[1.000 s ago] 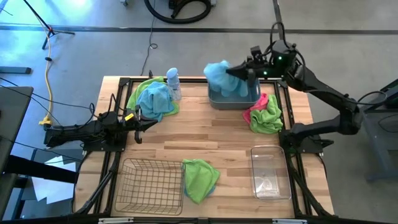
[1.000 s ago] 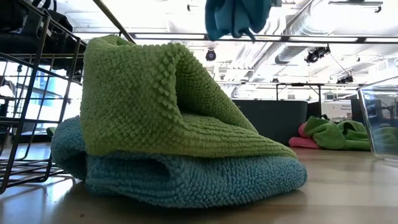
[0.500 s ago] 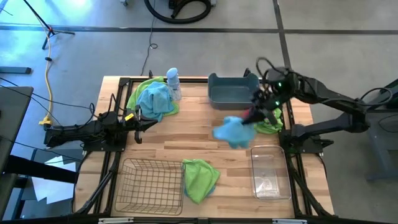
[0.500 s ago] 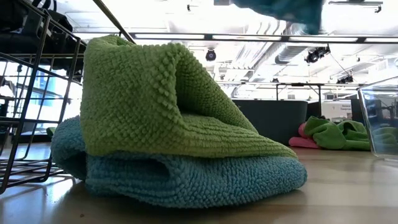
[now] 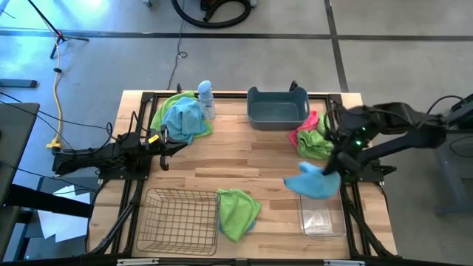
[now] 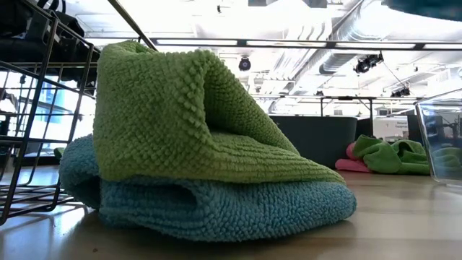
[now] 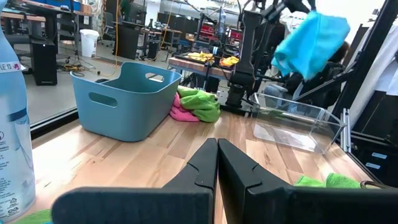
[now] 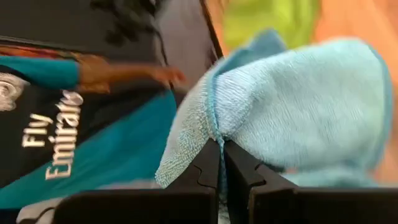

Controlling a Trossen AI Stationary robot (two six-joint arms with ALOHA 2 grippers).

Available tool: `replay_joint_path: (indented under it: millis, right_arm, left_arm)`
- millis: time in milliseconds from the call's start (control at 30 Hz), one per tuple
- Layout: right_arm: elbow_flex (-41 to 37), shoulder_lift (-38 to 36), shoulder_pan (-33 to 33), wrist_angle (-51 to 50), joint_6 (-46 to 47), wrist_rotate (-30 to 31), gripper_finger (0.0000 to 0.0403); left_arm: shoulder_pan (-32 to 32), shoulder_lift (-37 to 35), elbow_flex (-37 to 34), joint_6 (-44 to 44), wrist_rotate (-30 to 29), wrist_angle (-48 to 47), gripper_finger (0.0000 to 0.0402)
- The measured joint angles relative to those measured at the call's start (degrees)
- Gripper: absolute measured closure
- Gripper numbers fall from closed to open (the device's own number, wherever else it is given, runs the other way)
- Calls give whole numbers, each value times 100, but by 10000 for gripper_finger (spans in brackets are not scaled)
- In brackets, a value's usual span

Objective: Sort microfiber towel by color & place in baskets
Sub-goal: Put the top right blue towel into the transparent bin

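**Blue towel carried over the clear bin**

Nearest the front edge of the counter (image 5: 281,159) sits the wire basket (image 5: 177,219), and just beside it a green towel folded over a blue one (image 5: 238,210), untouched, waiting its turn. On the other front corner stands the clear bin (image 5: 322,210). My right pincer (image 5: 330,174) is clamped on a light blue towel (image 5: 312,180), which hangs in the air at the bin's far rim. I hold it high so the cloth clears the wall, and I judge this bin is meant for the blues. The release is not yet made.

Farther back, a green and pink heap (image 5: 313,136) lies beside the blue-grey tub (image 5: 277,107), which looks empty from above. At the far left corner another blue towel on a green one (image 5: 182,118) rests by a spray bottle (image 5: 205,97). My left pincer (image 5: 176,145) waits there near the counter's left edge, fingers together and holding nothing.
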Motion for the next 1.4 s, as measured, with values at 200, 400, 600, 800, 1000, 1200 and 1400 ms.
replay_joint_path:
  millis: [200,400,600,800,1000,1200,1400]
  right_arm:
    - [0,-190,702,-917,936,305,403]
    - [-26,-53,1192,-943,993,819,403]
    - [-392,235,1794,-1015,210,895,403]
    - [-725,428,2373,-1466,359,1227,403]
    - [-739,819,2740,-1465,396,1506,403]
    - [-739,1412,2914,-1566,-148,2052,403]
    - [-743,1934,2850,-1444,-709,2577,403]
  left_arm:
    - [-1,-2,0,2,0,-1,401]
    - [2,-2,1,-1,0,0,401]
    - [-1,-1,2,2,0,-2,401]
    - [-1,-2,2,-1,-2,-2,401]
    - [0,-2,1,1,0,0,402]
    - [2,-2,2,-1,0,1,401]
    - [-1,-2,0,0,-2,1,401]
